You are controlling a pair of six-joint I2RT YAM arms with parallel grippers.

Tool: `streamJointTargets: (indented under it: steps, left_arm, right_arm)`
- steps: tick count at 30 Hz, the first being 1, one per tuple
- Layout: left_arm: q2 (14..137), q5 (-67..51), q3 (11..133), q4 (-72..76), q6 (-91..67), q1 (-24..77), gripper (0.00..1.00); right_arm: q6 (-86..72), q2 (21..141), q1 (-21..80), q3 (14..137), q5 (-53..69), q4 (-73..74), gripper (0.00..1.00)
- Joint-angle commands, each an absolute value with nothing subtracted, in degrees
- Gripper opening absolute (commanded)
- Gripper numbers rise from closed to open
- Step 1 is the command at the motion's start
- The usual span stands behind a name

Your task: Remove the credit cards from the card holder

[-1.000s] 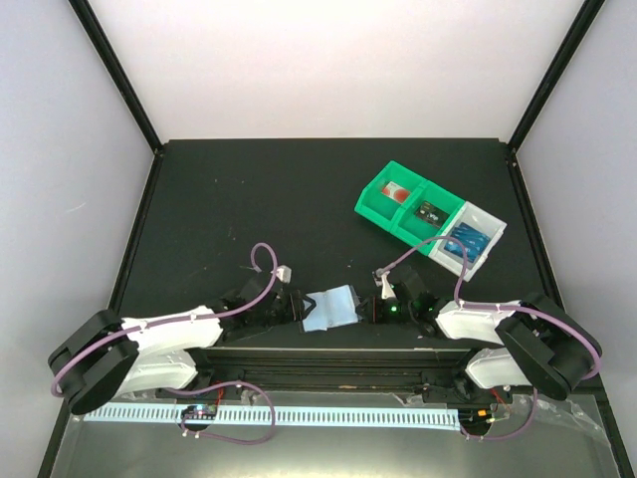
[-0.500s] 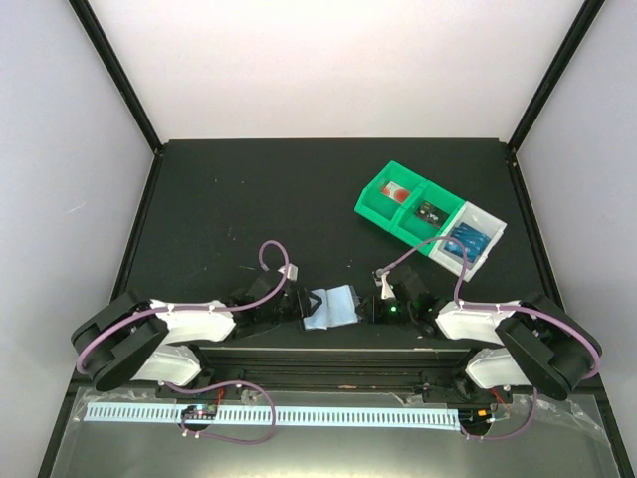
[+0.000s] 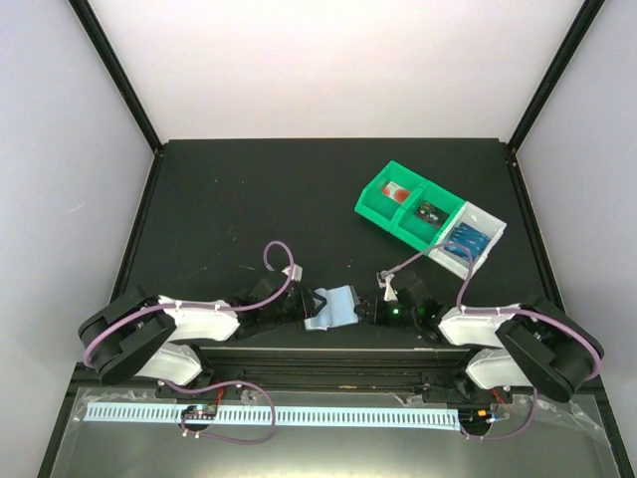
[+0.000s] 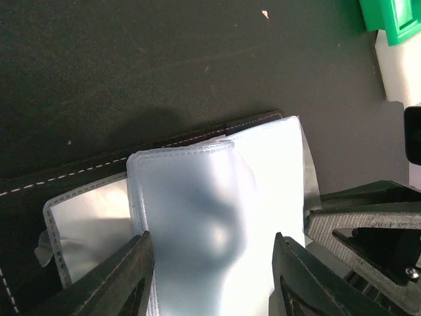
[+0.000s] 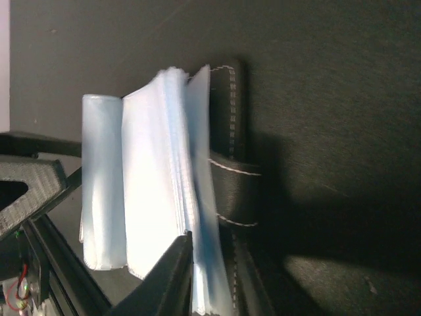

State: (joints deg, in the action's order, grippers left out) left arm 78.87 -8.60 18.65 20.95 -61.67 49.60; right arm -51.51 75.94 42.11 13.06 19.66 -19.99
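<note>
Left arm is edging closer; left gripper [image 4: 210,245] is straddling holder [image 3: 336,305] sleeves at the table's near edge, grip unclear. Right gripper [image 3: 364,311] is pinching the holder's opposite edge. Risk: soft plastic slipping or tearing if both pull.

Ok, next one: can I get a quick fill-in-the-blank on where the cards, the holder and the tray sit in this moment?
The credit cards lie in the tray's ____ compartment.
The tray has ____ compartments.
The card holder lies ____ the left end effector and the right end effector.
The red-and-white item lies in a ____ compartment.
Missing words: white; three; between; green.
</note>
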Motion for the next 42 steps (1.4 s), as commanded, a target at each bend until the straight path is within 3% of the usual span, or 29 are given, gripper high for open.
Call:
streamJointTargets:
  steps: [1,9,11,14,17,29,42]
  left_arm:
    - [77.7,-8.1,20.4,15.5,-60.7,50.3,0.52]
    - [60.6,-0.1,25.0,-3.0,-55.2,50.4,0.62]
    - [56.2,2.1,26.5,-8.3,-53.9,50.3,0.69]
    - [49.4,5.6,29.6,-17.6,-51.5,50.3,0.95]
    - [43.1,7.5,33.4,-23.8,-47.4,50.3,0.99]
    - [29.1,11.3,49.8,-40.5,-38.6,50.3,0.99]
    - [22.0,-1.6,46.4,-30.5,-30.8,50.3,0.99]
  right_arm:
    - [-52.4,74.9,43.1,13.7,19.4,-16.9,0.26]
    - [-42.6,60.2,43.0,21.8,7.2,8.3,0.46]
    - [-40.8,54.8,43.0,23.8,4.3,13.2,0.58]
    - [-37.8,47.7,43.0,28.2,1.1,19.9,0.79]
    - [-34.8,42.2,43.0,33.8,-1.4,26.4,0.98]
    - [-32.9,33.1,43.0,51.8,-10.6,40.5,1.00]
    - [-36.0,30.8,42.9,54.5,-5.8,40.1,1.00]
